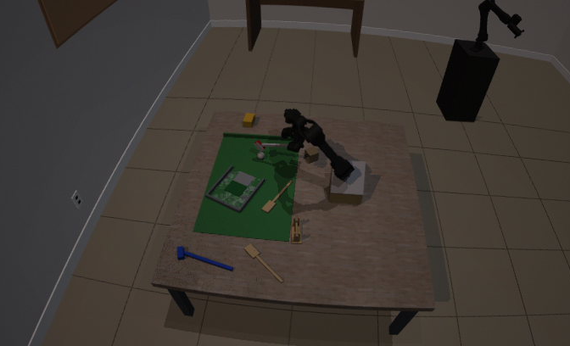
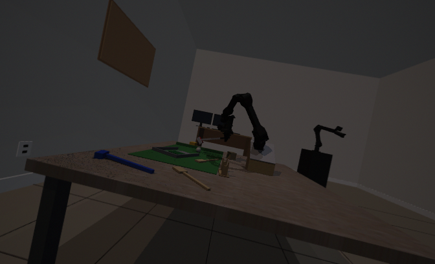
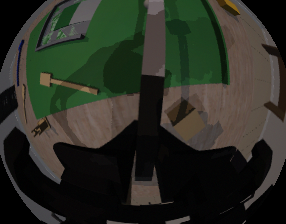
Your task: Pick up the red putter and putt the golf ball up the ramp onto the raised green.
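Note:
The putter [image 1: 274, 144] [image 2: 211, 139] [image 3: 155, 50] has a light shaft, a dark grip and a red-and-white head. My gripper [image 1: 294, 146] [image 2: 226, 137] [image 3: 143, 124] is shut on its grip, with the shaft pointing left in the top and exterior views. The head is raised above the mat, near the ball on its far side. The white golf ball [image 1: 260, 155] [image 2: 198, 149] rests on the green mat [image 1: 218, 223] [image 2: 206, 167] [image 3: 104, 85]. The grey-walled raised green [image 1: 235, 189] has a light grey ramp [image 1: 244, 178] on the side toward the ball. The wrist view does not show the head, only an edge of the ball.
A wooden mallet [image 1: 269, 206] [image 3: 74, 85] lies on the mat. A small wooden stand [image 1: 295, 231] [image 2: 224, 169], another mallet [image 1: 252, 250] and a blue one [image 1: 205, 259] are nearer the front. A wooden block [image 1: 311, 153] [image 3: 190, 125] and yellow block [image 1: 248, 119] are farther back.

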Robot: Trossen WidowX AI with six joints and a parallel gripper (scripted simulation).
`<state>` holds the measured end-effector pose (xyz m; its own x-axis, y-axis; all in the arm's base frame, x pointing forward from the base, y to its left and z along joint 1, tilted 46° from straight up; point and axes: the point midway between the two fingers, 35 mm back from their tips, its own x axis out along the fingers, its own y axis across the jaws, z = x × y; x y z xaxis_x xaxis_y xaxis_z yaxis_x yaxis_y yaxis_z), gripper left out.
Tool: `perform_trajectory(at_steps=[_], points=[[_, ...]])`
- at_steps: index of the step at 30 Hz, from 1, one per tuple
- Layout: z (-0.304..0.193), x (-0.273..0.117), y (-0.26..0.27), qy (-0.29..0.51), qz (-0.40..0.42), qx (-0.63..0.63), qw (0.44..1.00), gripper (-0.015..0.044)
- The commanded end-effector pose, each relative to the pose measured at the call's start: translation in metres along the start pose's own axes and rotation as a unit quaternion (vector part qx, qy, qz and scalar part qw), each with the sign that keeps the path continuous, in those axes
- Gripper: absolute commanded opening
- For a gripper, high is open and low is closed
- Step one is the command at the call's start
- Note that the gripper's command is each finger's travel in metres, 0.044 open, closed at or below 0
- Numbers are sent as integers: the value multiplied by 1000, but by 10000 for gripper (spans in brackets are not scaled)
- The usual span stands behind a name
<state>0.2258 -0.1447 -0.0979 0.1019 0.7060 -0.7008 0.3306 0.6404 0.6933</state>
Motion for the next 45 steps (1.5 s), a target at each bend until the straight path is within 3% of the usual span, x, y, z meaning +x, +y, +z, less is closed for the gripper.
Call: perform_trajectory(at_steps=[1,9,17,45], points=[[-2,-1,-24,-4,-5,65,998,0],[-2,2,-24,-4,-5,67,998,0],[-2,38,-24,-4,-4,67,998,0],[-2,66,-24,0,-6,63,998,0]])
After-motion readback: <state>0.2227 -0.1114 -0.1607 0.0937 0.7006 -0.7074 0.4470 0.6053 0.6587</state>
